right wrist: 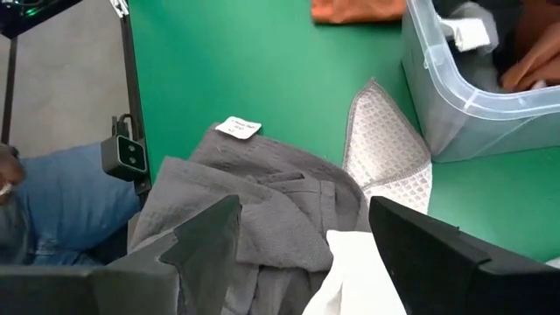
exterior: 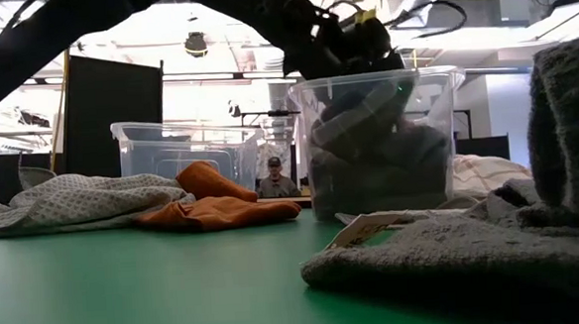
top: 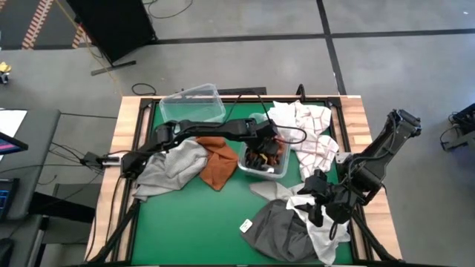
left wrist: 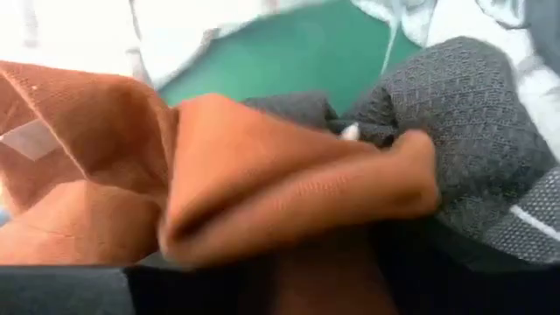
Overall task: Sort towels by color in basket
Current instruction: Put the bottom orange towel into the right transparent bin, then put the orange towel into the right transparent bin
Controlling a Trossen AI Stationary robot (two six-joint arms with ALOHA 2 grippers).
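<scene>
On the green table (top: 200,215), the dark grey towel (top: 278,231) lies heaped toward five o'clock, the light grey towel (top: 169,165) toward nine, and the red-checked white towels (top: 308,130) toward two. A rust orange towel (top: 217,162) lies at centre beside the clear bin (top: 263,169), which holds orange and dark cloths. The right gripper (right wrist: 302,232) hangs over the dark grey heap with fingers spread, gripping nothing. The left gripper (top: 267,144) reaches into the bin; its jaws are hidden, perhaps behind cloth.

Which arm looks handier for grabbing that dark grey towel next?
The right. Its open gripper hovers right over the dark grey towel, while the left gripper is busy at the clear bin.
</scene>
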